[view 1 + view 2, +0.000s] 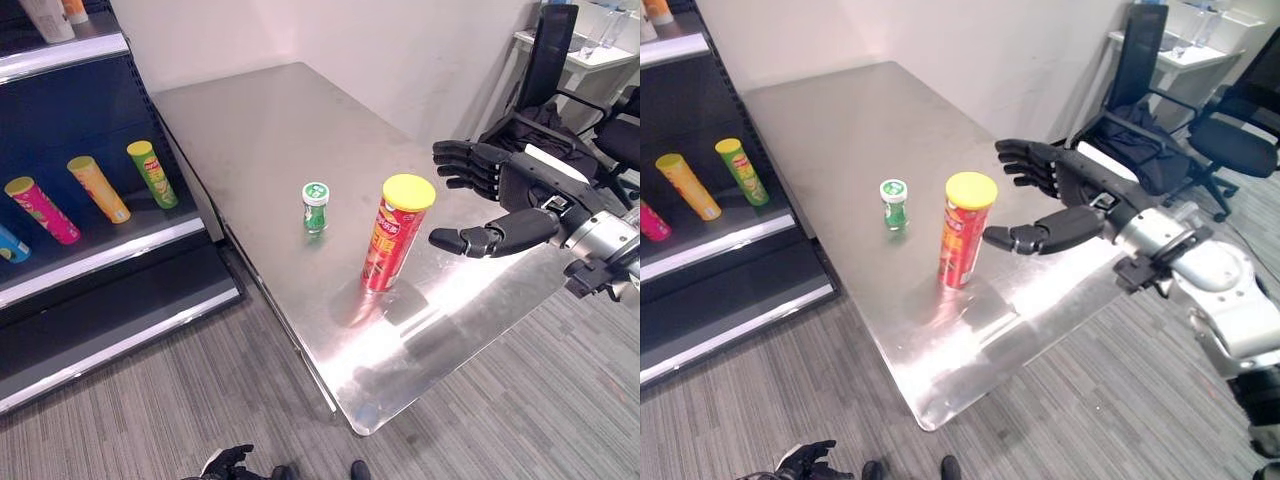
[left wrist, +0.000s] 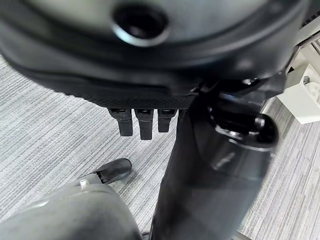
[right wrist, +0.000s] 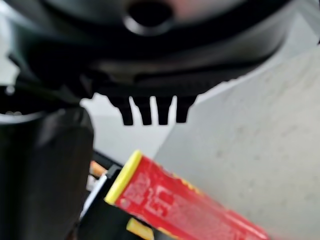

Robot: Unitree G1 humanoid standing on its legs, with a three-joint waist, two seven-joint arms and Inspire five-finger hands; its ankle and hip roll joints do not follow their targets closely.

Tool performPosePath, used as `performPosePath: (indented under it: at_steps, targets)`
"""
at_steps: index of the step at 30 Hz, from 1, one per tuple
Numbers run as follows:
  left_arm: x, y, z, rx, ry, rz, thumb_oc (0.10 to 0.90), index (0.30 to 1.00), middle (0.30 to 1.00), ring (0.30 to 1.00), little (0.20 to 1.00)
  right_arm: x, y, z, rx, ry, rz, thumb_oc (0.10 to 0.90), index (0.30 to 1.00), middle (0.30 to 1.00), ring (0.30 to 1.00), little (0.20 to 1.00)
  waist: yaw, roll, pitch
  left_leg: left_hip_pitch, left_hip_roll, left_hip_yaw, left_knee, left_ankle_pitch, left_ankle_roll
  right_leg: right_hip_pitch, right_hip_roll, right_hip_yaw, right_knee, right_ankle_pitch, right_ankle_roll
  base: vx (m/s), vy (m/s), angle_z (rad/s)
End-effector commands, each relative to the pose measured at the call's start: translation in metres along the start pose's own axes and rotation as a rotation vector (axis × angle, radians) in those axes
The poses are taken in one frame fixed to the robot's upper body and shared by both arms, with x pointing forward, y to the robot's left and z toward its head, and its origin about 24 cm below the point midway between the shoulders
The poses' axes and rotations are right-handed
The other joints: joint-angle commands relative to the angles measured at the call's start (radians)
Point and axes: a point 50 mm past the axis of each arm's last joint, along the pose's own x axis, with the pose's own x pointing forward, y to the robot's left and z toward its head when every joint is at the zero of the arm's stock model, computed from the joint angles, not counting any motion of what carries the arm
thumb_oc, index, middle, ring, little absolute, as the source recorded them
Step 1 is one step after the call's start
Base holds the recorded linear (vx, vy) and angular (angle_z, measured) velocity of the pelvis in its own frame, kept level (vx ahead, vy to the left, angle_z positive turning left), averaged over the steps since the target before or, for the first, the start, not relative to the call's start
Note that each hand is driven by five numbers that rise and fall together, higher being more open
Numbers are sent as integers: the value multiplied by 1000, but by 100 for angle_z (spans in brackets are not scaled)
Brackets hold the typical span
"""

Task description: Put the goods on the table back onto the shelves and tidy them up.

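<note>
The right hand (image 1: 1060, 200) hovers above the steel table (image 1: 260, 130) with fingers straight and spread from the thumb, holding nothing. Just past its thumb tip stands the red can with a yellow lid (image 1: 397, 233), upright, a narrow gap between them. Beyond the can, farther from the hand, stands a small green bottle (image 1: 315, 207). Bare tabletop surrounds both. Near the table's far side from the hand, shelves (image 1: 100, 255) hold cans standing upright. The left hand (image 1: 808, 460) hangs low over the carpet, fingers loosely bent.
</note>
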Motion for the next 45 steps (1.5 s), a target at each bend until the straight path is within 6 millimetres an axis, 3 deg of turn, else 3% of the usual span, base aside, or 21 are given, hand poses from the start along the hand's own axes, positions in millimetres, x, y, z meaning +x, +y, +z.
performPosePath:
  at_steps: [1,8,31,32,33,41,45]
  targets:
    - [-1,16,-5,72,15,33,800,900,900,900,900,7,-25,42,-113,-177,-86,800,900,900,900,900,34,-44,-45,65,18,53,4,-101,-70,25,-21,-21,13,-33,78,15,-6,14]
    - [-2,14,-8,67,26,34,800,900,900,900,900,22,-15,43,-176,-139,-2,800,900,900,900,900,49,-53,-42,57,17,34,4,-96,-73,28,-26,-37,13,-34,76,12,-7,11]
    - [-3,15,-14,47,42,45,800,900,900,900,900,36,-19,26,-197,-52,-28,800,900,900,900,900,75,-69,-42,51,17,7,4,-92,-77,38,-29,-58,13,-46,72,7,-2,3]
    - [-4,14,-15,46,43,44,800,900,900,900,900,37,-19,24,-194,-48,-25,544,516,516,516,516,76,-70,-42,51,17,5,4,-92,-77,37,-29,-60,13,-46,72,0,0,0]
    - [-4,14,-15,46,42,43,800,900,900,900,900,37,-18,24,-194,-44,-22,400,300,300,300,300,77,-71,-41,50,16,4,4,-92,-77,38,-29,-61,13,-47,72,0,0,0]
    - [-4,15,-15,41,43,48,800,900,900,900,900,34,-21,21,-209,-46,-66,400,300,300,300,300,79,-73,-41,51,17,-1,4,-92,-77,41,-27,-65,13,-50,70,-2,-8,2]
    - [-4,14,-16,-2,39,76,800,900,900,900,900,5,-42,26,-242,-161,-408,400,300,300,300,300,71,-58,-44,57,17,-10,4,-101,-70,50,-22,-64,13,-61,65,24,-29,6]
